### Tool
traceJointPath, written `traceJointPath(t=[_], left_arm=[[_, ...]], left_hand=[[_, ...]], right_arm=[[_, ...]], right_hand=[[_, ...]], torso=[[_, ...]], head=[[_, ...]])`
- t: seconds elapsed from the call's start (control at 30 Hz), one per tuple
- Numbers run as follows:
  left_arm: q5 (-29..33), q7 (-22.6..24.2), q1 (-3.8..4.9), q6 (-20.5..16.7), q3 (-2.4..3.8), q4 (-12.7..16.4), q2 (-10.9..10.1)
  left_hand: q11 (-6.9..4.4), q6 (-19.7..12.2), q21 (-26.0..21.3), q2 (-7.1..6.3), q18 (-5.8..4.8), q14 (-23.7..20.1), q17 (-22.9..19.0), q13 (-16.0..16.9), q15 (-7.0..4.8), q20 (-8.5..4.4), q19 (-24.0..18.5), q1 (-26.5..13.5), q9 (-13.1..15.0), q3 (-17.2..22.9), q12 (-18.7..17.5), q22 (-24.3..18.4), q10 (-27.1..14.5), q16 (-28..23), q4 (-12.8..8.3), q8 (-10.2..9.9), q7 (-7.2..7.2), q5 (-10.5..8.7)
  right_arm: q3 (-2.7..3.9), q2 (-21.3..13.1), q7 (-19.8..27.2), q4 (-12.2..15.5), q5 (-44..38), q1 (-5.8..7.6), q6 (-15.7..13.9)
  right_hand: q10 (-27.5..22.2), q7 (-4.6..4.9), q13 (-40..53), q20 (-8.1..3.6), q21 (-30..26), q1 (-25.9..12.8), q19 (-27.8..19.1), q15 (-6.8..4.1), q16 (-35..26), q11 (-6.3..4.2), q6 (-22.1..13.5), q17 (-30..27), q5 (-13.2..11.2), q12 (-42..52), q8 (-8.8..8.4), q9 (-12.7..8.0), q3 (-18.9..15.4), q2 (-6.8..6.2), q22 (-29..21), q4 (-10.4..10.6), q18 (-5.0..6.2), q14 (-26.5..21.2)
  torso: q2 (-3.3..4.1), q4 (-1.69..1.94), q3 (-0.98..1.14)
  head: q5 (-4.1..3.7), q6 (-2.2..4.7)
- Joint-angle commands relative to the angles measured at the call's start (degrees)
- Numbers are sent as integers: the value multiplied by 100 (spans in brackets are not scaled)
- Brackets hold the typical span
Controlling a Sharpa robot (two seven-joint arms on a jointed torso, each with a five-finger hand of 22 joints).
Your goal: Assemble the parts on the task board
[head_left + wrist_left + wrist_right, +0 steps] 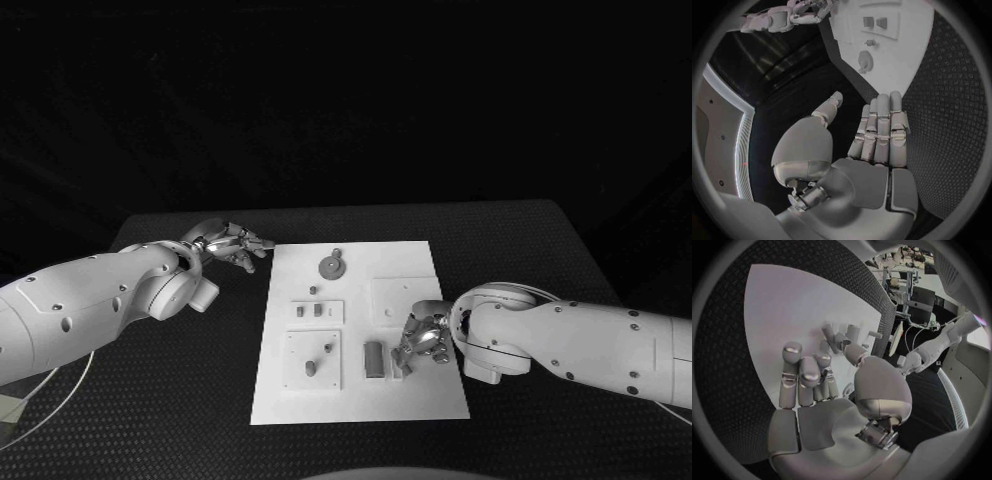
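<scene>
The right hand [423, 336] rests over the near right part of the task board [408, 255], its fingers curled down beside an upright grey part [374, 359]; whether it actually grips that part cannot be told, so the step in hand appears to be a pick-up or seating of this piece. The left hand [231, 244] hovers above the desk [505, 230] just off the board's far left corner, fingers apart and holding nothing, near the round part [332, 264]. The next move calls for a secure pinch and accurate alignment with a board recess; no brand, label or writing is legible.
</scene>
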Motion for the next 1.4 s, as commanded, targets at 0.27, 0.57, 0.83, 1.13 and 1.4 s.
traceJointPath(t=[0.27, 0.57, 0.83, 1.13, 1.4], left_arm=[[-26, 6, 8, 59, 3, 15, 6], [-27, -1, 8, 54, 3, 16, 5], [-29, -3, 8, 50, 3, 18, 0], [-29, -5, 8, 50, 3, 18, -1], [-35, -11, 8, 52, 3, 16, -2]], left_hand=[[19, -36, -23, -9, 81, 8, 8, 7, -15, -3, 25, -65, -7, -40, 23, -10, -25, -26, 6, 25, 8, 6], [19, -36, -23, -6, 81, 8, 9, 7, -15, -2, 25, -68, -8, -40, 23, -10, -25, -26, 10, 25, 8, 6], [19, -36, -23, -4, 81, 9, 10, 7, -15, -3, 26, -69, -8, -40, 23, -11, -25, -27, 12, 26, 8, 6], [20, -36, -23, -3, 81, 9, 10, 7, -15, -2, 26, -72, -9, -40, 23, -11, -26, -27, 15, 26, 8, 6], [20, -36, -23, 1, 80, 9, 11, 7, -14, -2, 26, -78, -10, -41, 24, -12, -25, -28, 22, 26, 8, 6]], right_arm=[[-17, 40, -43, -42, -359, -30, 275], [-20, 59, -33, -58, -385, -45, 292], [-20, 71, -13, -66, -388, -46, 217], [-20, 85, 55, -78, -412, -46, 250], [-20, 75, 132, -55, -412, -46, 332]], right_hand=[[-8, -1, -4, -9, -51, -354, 62, -31, -20, -34, 32, -7, 23, 1, -46, -74, 41, -5, 62, 187, 79, 7], [-6, -4, -1, -18, -53, -428, 70, -34, -15, -37, 41, -4, 22, 6, -44, -84, 66, 23, 68, 241, 79, 10], [-2, -9, 3, -23, -54, -529, 78, -39, -7, -42, 57, 0, 20, 14, -37, -91, 74, 46, 76, 310, 79, 12], [13, -27, 14, -28, -51, -859, 76, -52, 14, -59, 102, 10, 17, 30, -20, -113, 46, 184, 95, 462, 79, 9], [29, -39, 19, -28, -44, -1077, 69, -60, 25, -70, 137, 13, 19, 38, -11, -136, 54, 265, 102, 516, 79, 6]], torso=[[2, -3, 8], [1, -1, 3], [1, 0, 2], [1, 0, 4], [1, 0, 6]], head=[[0, -5], [-2, -7], [-3, -10], [-5, -8], [-6, -17]])
